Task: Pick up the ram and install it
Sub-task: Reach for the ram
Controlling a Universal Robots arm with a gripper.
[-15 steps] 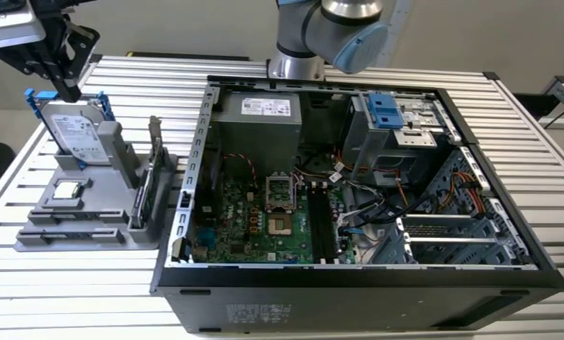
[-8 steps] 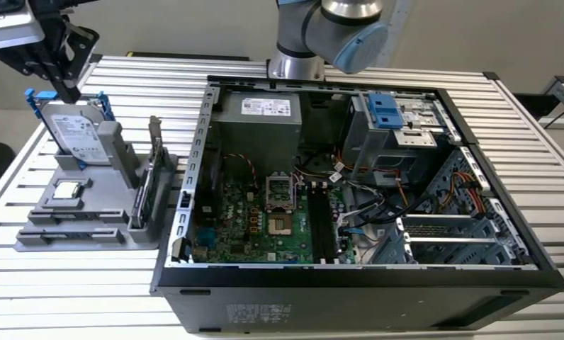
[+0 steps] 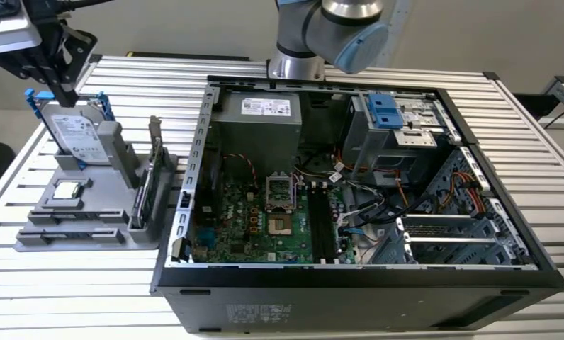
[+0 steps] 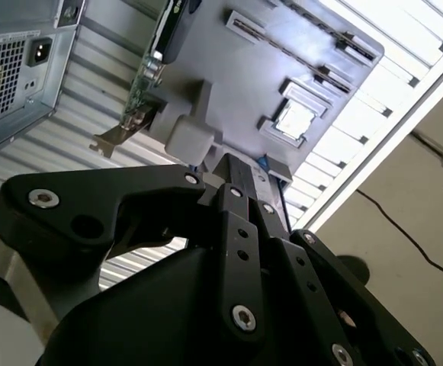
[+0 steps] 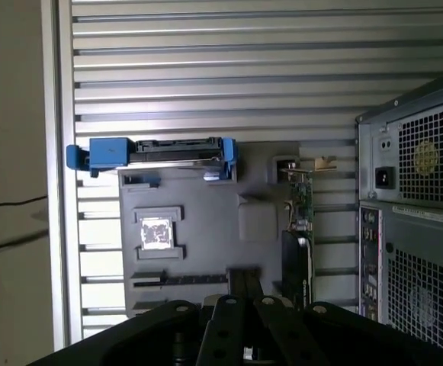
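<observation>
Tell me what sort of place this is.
Likely a robotics lab bench for computer assembly: a robot arm stands by an open computer case on a slatted metal table, with a grey holder of spare parts beside it.

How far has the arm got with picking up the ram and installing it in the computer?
Done: nothing that shows. The ram lies in the grey holder outside the case, and the motherboard's black slots look empty. In hand: the gripper hangs above the holder, close to the hard drive, and carries nothing. Left: both the pick-up and the install.
</observation>
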